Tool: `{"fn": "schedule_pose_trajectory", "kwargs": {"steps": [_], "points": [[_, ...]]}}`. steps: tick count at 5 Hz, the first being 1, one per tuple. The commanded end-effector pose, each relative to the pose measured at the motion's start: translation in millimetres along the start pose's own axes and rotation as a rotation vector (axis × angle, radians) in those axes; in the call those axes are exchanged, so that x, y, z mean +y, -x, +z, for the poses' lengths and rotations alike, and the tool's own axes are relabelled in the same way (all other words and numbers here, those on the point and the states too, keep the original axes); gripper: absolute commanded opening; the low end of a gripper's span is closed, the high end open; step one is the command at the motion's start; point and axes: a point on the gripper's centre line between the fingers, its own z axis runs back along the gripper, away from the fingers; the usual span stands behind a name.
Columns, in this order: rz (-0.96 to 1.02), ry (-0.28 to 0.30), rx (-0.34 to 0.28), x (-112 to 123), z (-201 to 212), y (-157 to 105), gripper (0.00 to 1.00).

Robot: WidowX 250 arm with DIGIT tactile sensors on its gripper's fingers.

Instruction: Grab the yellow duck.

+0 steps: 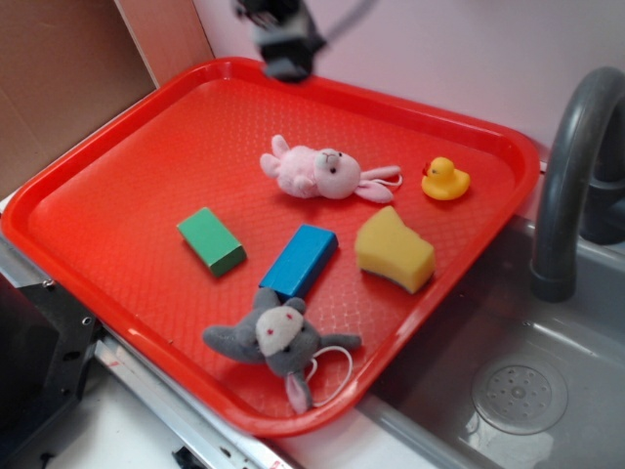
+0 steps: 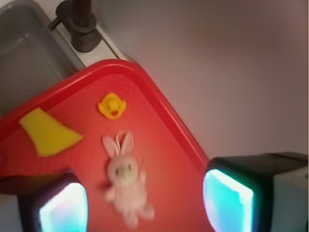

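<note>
A red tray (image 1: 117, 176) is seen beside a grey sink (image 1: 547, 391) in the exterior view. The yellow duck (image 1: 445, 180) is placed near the tray's far right corner, just beyond the yellow sponge (image 1: 395, 250). The gripper (image 1: 288, 54) is blurred above the far rim.

In the wrist view, the jaws are spread wide and empty, with the duck (image 2: 112, 106) seen beyond the pink rabbit (image 2: 126, 181).
</note>
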Motion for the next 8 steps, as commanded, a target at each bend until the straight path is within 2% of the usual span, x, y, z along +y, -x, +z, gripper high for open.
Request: {"fn": "schedule_pose_trajectory", "kwargs": {"steps": [1, 2, 4, 5, 6, 7, 8], "points": [[-0.03, -0.001, 0.038, 0.4, -44.5, -45.0, 1.0], [-0.028, 0.022, 0.089, 0.8, -70.3, -47.8, 1.0], [-0.08, 0.165, 0.115, -18.9, -101.8, -52.3, 1.0], [-0.081, 0.156, 0.13, -23.5, -112.0, -53.8, 1.0], [-0.028, 0.148, 0.126, -25.3, -124.4, -52.7, 0.67], [0.014, 0.128, 0.114, -17.0, -112.2, -43.6, 0.0], [0.07, 0.109, 0.135, -11.5, -104.0, -39.0, 0.0]]}}
